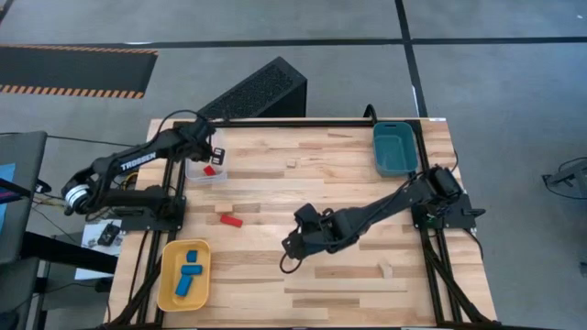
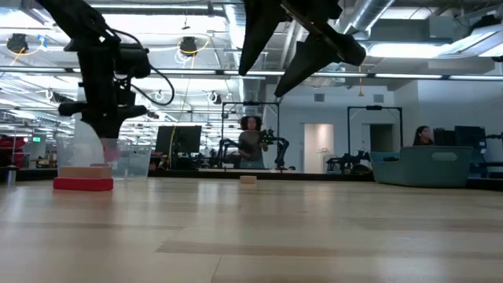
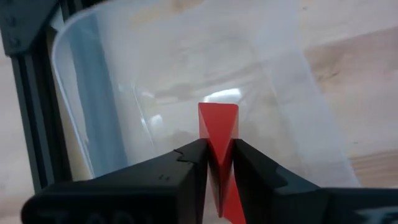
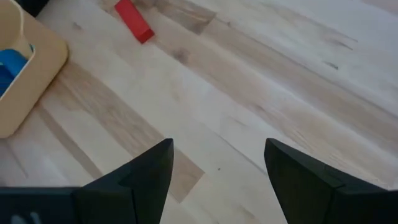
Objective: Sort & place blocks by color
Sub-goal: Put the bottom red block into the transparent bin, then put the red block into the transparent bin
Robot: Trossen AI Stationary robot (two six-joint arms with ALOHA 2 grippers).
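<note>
My left gripper [image 3: 219, 154] is over the clear tray [image 3: 118, 118] at the table's far left and is shut on a red wedge block [image 3: 217, 121]; the high view shows the left gripper [image 1: 213, 163] there too. A long red block [image 1: 231, 220] lies flat on the table with a pale block [image 1: 224, 209] just beyond it. Three blue blocks [image 1: 190, 270] lie in the yellow tray [image 1: 167, 275]. My right gripper [image 1: 290, 246] hangs open above bare table at mid-table, and the right wrist view shows the red block [image 4: 134, 20] ahead of the right gripper [image 4: 217, 163]. My left gripper pinches the red wedge between its two fingers, one finger [image 3: 193, 158] on each flat side, near the wedge's lower part [image 3: 219, 163]. The fingers come from above, slanting down into the clear tray. The wedge stands inside the tray walls; whether it touches the tray floor I cannot tell.
A teal tray [image 1: 396, 151] sits at the far right corner. Loose pale wood blocks lie at mid-far table [image 1: 292, 163] and near right [image 1: 386, 270]. A black box [image 1: 261, 92] leans beyond the far edge. People stand in the room behind. Bare tabletop spreads between the trays.
</note>
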